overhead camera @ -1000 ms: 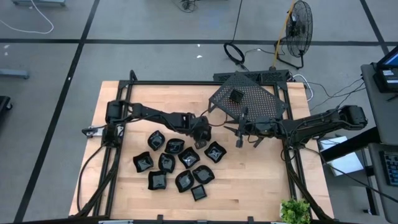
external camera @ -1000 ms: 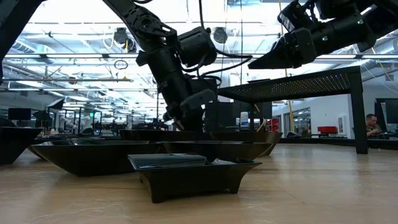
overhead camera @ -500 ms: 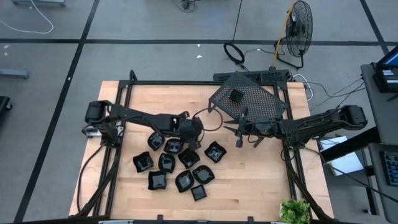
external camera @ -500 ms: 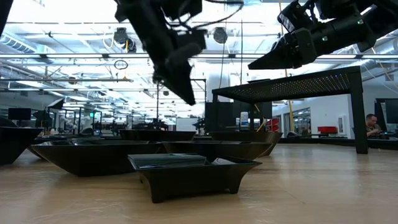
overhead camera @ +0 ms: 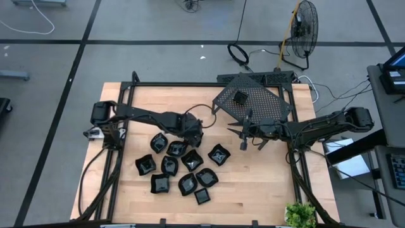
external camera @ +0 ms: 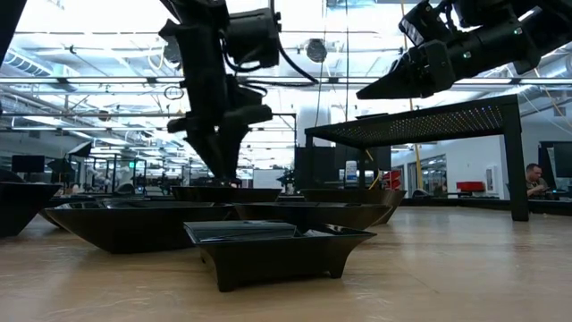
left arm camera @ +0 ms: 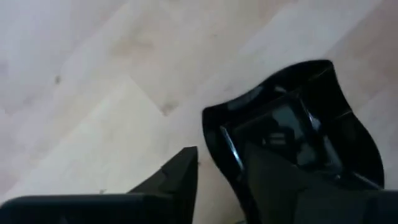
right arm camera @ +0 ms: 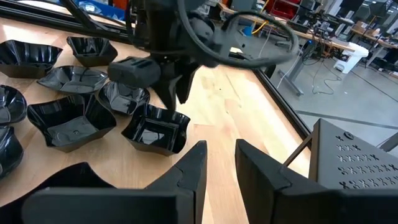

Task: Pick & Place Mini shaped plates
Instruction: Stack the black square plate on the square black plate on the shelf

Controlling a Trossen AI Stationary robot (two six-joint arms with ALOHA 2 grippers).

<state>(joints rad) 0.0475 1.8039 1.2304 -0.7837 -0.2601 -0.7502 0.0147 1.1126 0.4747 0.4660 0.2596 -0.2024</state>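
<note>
Meanwhile hovering, left gripper (overhead camera: 197, 134) parted over the mini shaped plates (overhead camera: 180, 166) clustered mid-table, one finger inside a dish's rim; right gripper (overhead camera: 244, 130) slightly parted, empty, beside the rack (overhead camera: 259, 101).

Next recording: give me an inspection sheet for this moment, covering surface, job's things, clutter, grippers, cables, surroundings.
Surface: wooden table, bare around the plates.
Job's things: black mini plates clustered left of centre; one plate sits on the rack.
Clutter: nothing seen.
Grippers: left gripper open, low over a plate at the cluster's far edge, one finger inside its rim; right gripper empty, jaws slightly apart, raised beside the rack.
Cables: loose cables on the floor behind the table.
Surroundings: fan, plant, a person far off.
</note>
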